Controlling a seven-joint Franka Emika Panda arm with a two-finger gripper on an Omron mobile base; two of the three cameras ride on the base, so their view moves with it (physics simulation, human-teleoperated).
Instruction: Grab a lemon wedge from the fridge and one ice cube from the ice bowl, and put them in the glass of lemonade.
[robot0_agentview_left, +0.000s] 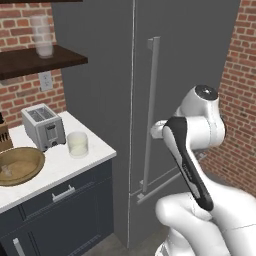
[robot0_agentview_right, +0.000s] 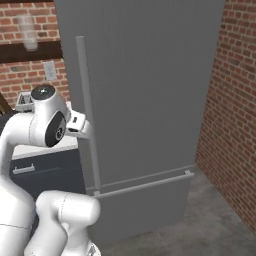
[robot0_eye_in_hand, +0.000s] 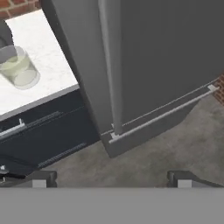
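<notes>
The fridge (robot0_agentview_left: 195, 60) stands closed, so the lemon wedge is hidden. Its long vertical bar handle (robot0_agentview_left: 152, 115) runs down the door's left edge. My gripper (robot0_eye_in_hand: 113, 178) is open, its two fingertips (robot0_eye_in_hand: 41, 177) spread wide with nothing between them, and it looks down along the handle (robot0_eye_in_hand: 109, 65). The hand (robot0_agentview_right: 80, 124) sits just in front of the handle (robot0_agentview_right: 86, 110), about halfway up. The glass of lemonade (robot0_agentview_left: 77, 144) stands on the white counter (robot0_agentview_left: 60, 167), and is also in the hand view (robot0_eye_in_hand: 18, 68). The wooden ice bowl (robot0_agentview_left: 22, 162) lies to its left.
A silver toaster (robot0_agentview_left: 44, 126) stands behind the glass. Frosted glasses (robot0_agentview_left: 42, 36) sit on a dark wall shelf (robot0_agentview_left: 40, 60). Dark cabinet drawers (robot0_agentview_left: 65, 192) lie under the counter. A brick wall (robot0_agentview_right: 232, 115) bounds the right, and the freezer drawer handle (robot0_agentview_right: 145, 184) crosses low.
</notes>
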